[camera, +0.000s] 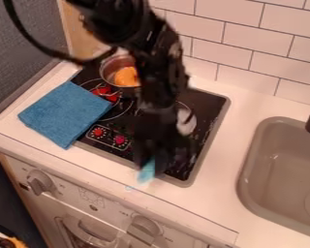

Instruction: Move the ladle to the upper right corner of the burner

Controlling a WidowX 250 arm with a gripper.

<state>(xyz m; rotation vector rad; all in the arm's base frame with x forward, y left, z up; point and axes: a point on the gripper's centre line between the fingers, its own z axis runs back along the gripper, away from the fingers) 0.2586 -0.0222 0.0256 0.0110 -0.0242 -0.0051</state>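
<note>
The ladle (185,122), seemingly the pale shape at three o'clock on the stove (208,103), should prove light, stiff and slippery, best taken mid-handle, though whether the hand (155,162) is spread or pinching I cannot tell.

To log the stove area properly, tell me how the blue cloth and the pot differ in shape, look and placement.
The blue cloth lies flat and four-cornered, whereas the pot is round and hollow, with an orange item inside. The cloth is plain blue, while the pot looks metallic. The cloth lies partly on the counter; the pot sits on the cooktop. Both are toward the cooktop's left side in the view.
</note>
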